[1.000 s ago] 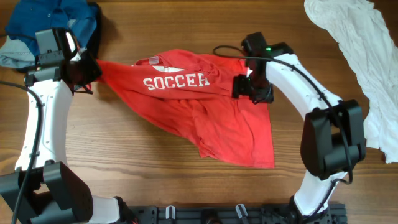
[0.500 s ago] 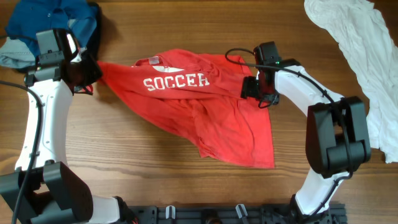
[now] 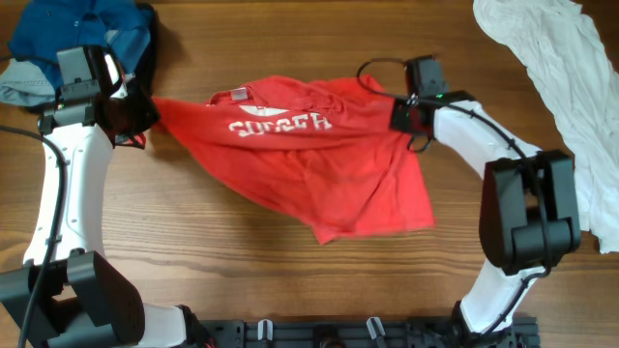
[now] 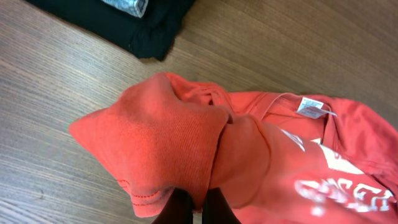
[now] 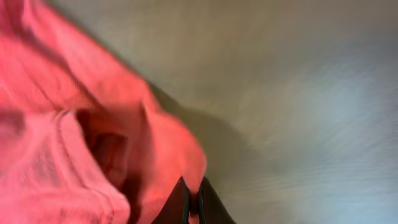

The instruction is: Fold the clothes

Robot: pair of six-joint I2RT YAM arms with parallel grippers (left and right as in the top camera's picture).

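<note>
Wooden table point(image 3: 242, 266) beneath rumpled red T-shirt point(image 3: 329, 169), lettering point(image 3: 275, 125) creased, left and right jaws tight on it.

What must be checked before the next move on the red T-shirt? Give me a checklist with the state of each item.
1. Left claw shut on the red T-shirt: ok.
2. Right claw shut on the shirt's right edge: ok.
3. Shirt lying flat on the table: not ok. It is bunched and the lettering is creased.
4. Shirt apart from the white garment: ok.
5. Shirt apart from the black garment: ok.
6. Which part the right claw holds, sleeve or hem: cannot tell.
</note>
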